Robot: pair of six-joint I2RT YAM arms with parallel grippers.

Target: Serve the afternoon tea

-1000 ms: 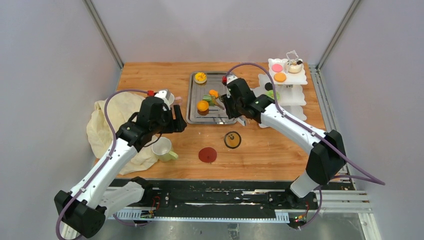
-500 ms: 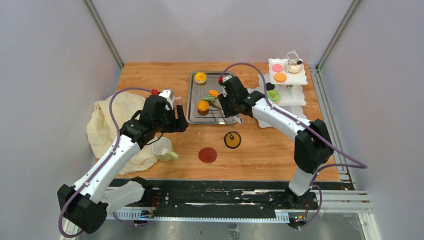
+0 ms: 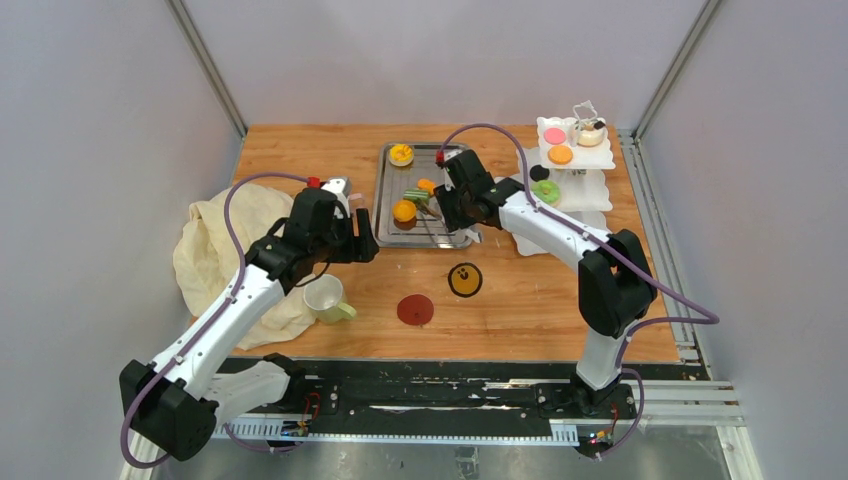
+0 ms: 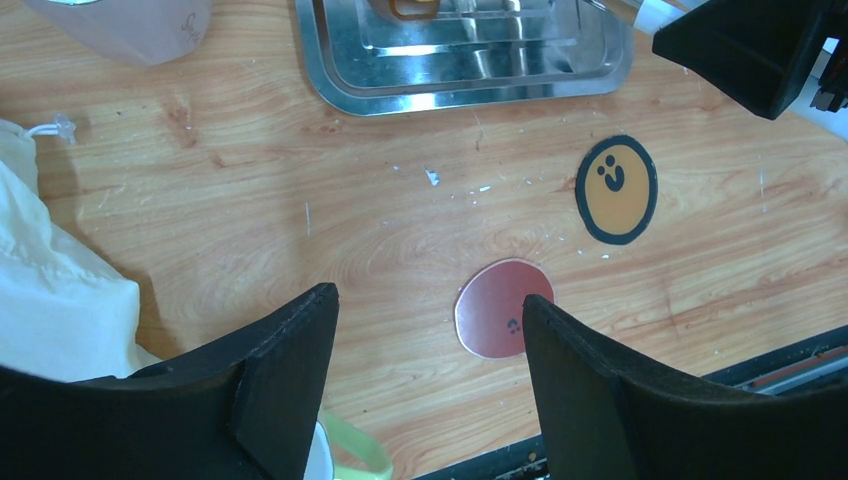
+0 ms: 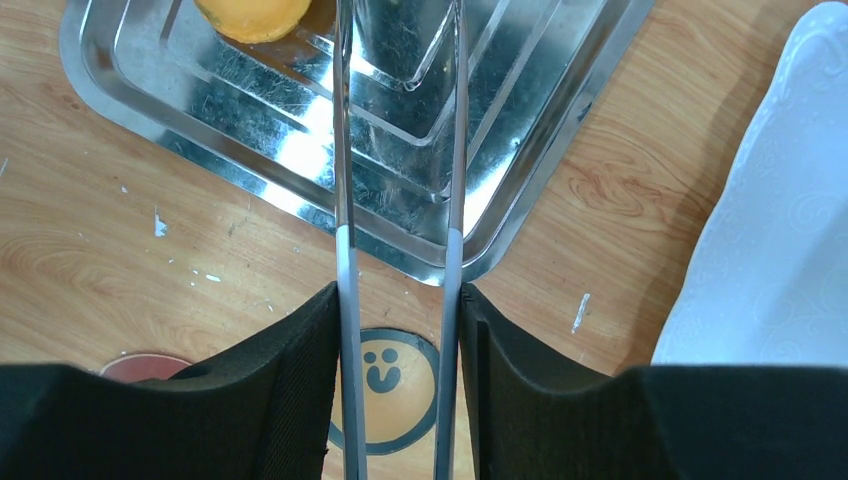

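Observation:
My right gripper (image 3: 447, 206) is shut on the metal tongs (image 5: 346, 180), whose arms reach over the steel tray (image 3: 385, 225) towards an orange tart (image 5: 255, 12). Several small pastries lie on the tray, among them a yellow tart (image 3: 401, 154) and a green piece (image 3: 416, 196). The white tiered stand (image 3: 583, 199) holds a pink disc (image 3: 554, 135), an orange tart (image 3: 560, 154) and a green donut (image 3: 546, 191). My left gripper (image 4: 430, 320) is open and empty above the table, between a pale mug (image 3: 325, 297) and a red coaster (image 4: 497, 308). An orange smiley coaster (image 4: 616, 190) lies to the right of the red one.
A cream cloth (image 3: 225, 250) is bunched at the left, beside the pale mug. A second pale mug (image 4: 130, 25) stands near the tray's left edge. The stand's white base (image 5: 770, 250) is close to the right of my right gripper.
My right gripper has moved left over the tray with the tongs. My left gripper has shifted a little to the right, still open.

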